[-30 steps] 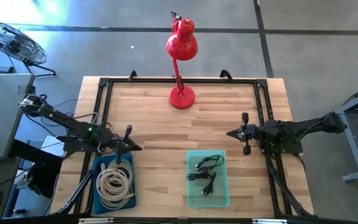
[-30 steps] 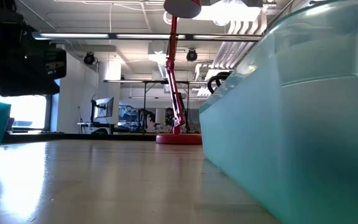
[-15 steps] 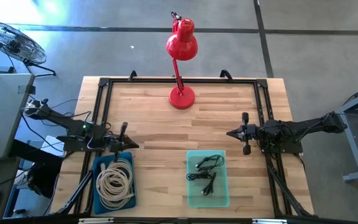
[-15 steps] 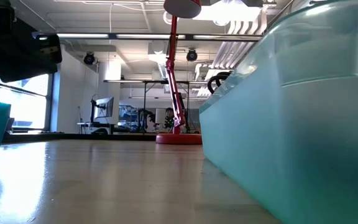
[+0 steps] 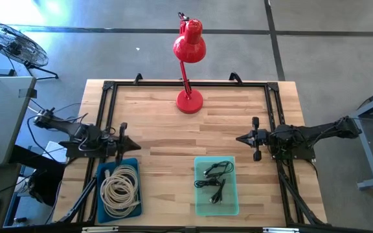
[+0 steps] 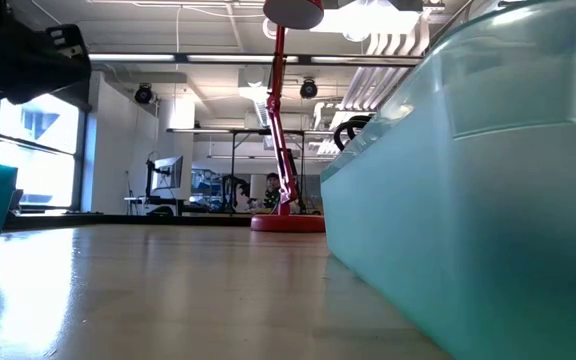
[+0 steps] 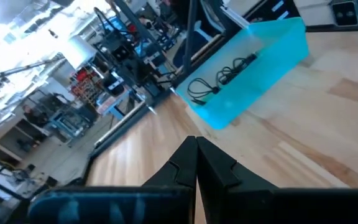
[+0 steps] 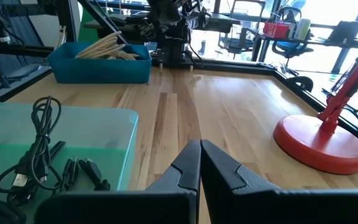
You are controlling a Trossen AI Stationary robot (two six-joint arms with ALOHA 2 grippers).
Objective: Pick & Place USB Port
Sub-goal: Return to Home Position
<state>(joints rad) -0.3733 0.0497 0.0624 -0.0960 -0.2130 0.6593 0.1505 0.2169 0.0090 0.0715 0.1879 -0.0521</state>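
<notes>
1. The left gripper (image 5: 133, 142) sits at 9 o'clock over the pale wooden table (image 5: 167, 123), near the far rim of the blue plastic bin (image 5: 101, 207). Its fingers are pressed together with nothing between them.
2. The right gripper (image 5: 241, 138) rests at 3 o'clock, pointing toward the table's middle. Its fingers are likewise closed and empty.
3. The thin black USB cables (image 5: 214, 175) lie loosely tangled inside the translucent green plastic bin (image 5: 228, 202) at 5 o'clock.
4. A coiled tan cable (image 5: 119, 188) fills the blue bin at 7 o'clock.
5. A red metal desk lamp (image 5: 189, 48) stands at 12 o'clock, well apart from both bins.
</notes>
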